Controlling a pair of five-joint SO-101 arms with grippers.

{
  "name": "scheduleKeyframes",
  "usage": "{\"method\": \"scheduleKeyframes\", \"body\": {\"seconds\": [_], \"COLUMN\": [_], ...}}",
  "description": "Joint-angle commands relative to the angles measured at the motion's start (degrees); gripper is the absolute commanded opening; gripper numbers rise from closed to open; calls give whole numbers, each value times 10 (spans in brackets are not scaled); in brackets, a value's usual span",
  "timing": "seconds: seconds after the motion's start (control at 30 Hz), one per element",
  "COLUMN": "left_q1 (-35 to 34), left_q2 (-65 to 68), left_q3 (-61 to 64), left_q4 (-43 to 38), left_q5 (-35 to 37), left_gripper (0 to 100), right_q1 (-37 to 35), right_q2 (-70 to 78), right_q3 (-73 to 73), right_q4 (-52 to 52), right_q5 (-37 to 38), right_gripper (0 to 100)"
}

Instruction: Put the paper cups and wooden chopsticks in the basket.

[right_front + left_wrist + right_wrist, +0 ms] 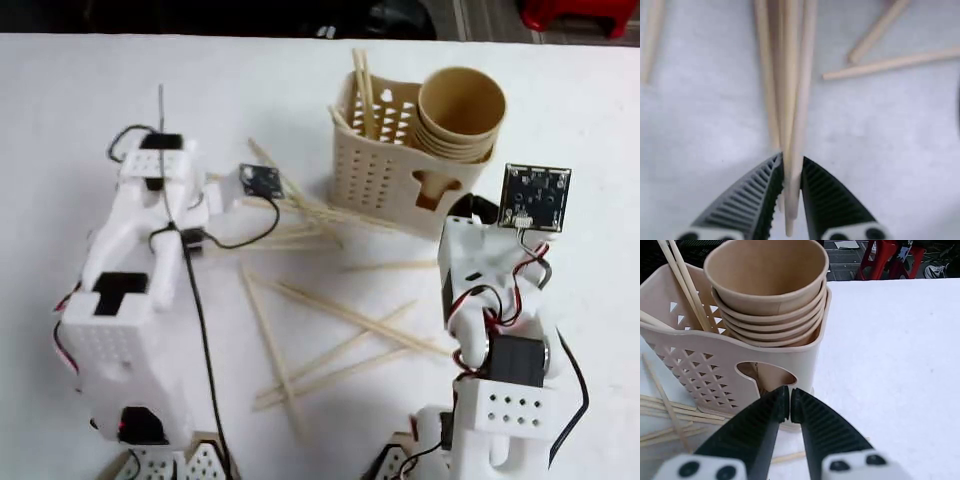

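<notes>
High view, worktop (590,150): white, carries everything.
loose chopsticks (345,313): nearest, scattered flat between the two arms. Five lie singly and cross each other. More fan out toward the basket, too overlapped to count. Only a few are in yet, so I judge the task about half done.
left pincer (791,165): jaws closed on gripped chopsticks (792,100), clamped near one end, the rest lying along the worktop. Two or three sticks, can't split them. End grip probably chosen so the bundle can be lifted and tipped upright.
right pincer (789,392): jaws together, nothing held, low and just in front of the basket's handle cutout. Looks parked.
basket (705,370): one, perforated, upright on the far part of the worktop.
basket chopsticks (682,282): three seen, leaning in the end away from the cups. They stand because the walls prop them.
paper cups (767,275): one nested stack, five rims counted, maybe six, filling the other end of the basket. Nesting leaves room for sticks. Cup part judged done.
</notes>
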Motion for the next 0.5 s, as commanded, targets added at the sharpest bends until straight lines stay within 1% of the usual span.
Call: {"method": "scheduleKeyframes", "body": {"seconds": [0.0,0.3,0.47], "left_q1": [-36,-104,-135], "left_q2": [-87,-197,-258], "left_q3": [-3,-2,-2], "left_q4": [67,144,151], "left_q5": [-40,-84,-91], "left_gripper": [22,22,22], "right_q1": [6,6,6], "right_q2": [-9,-9,-9], "right_q3": [-3,-3,-3], "right_q4": [-11,-11,-11], "right_q5": [1,1,1], "right_gripper": [19,19,19]}}
